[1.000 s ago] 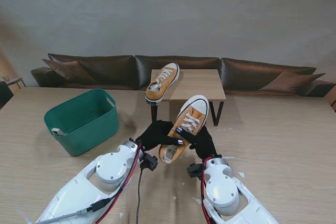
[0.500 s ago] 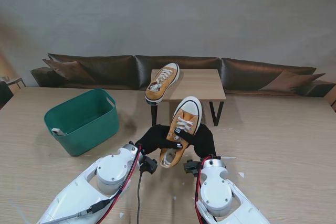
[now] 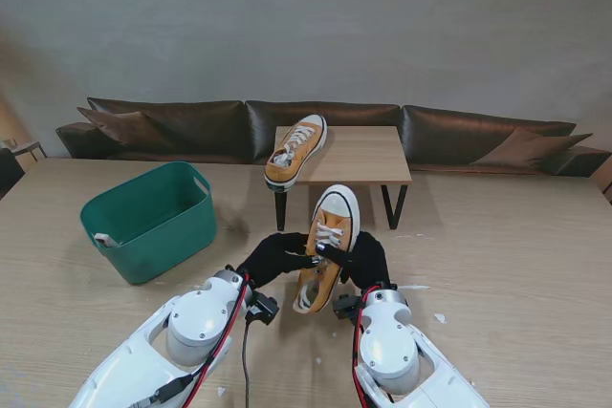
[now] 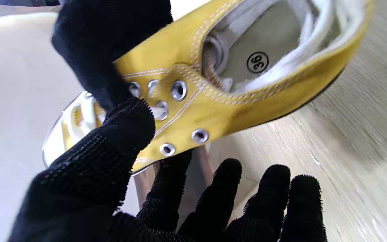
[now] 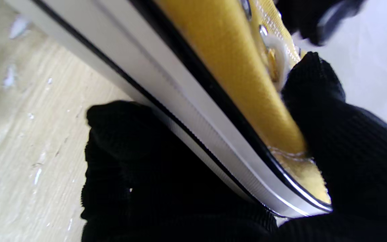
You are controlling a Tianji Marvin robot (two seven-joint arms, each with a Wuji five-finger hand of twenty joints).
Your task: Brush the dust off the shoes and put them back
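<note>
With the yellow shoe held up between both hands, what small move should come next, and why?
Probably sweep the left robot hand along the yellow shoe's side. The right robot hand grips its sole, the left fingers touch the eyelets, and the second shoe lies on the small table.

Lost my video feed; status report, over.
Right hand shut on held shoe. Left hand fingers on its laces. Second shoe on small table. Nothing in the way.

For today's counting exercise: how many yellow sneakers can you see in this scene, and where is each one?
2. One sneaker lies on the small wooden table farther from me. The other sneaker is held up between the left hand and right hand. None seems hidden.
</note>
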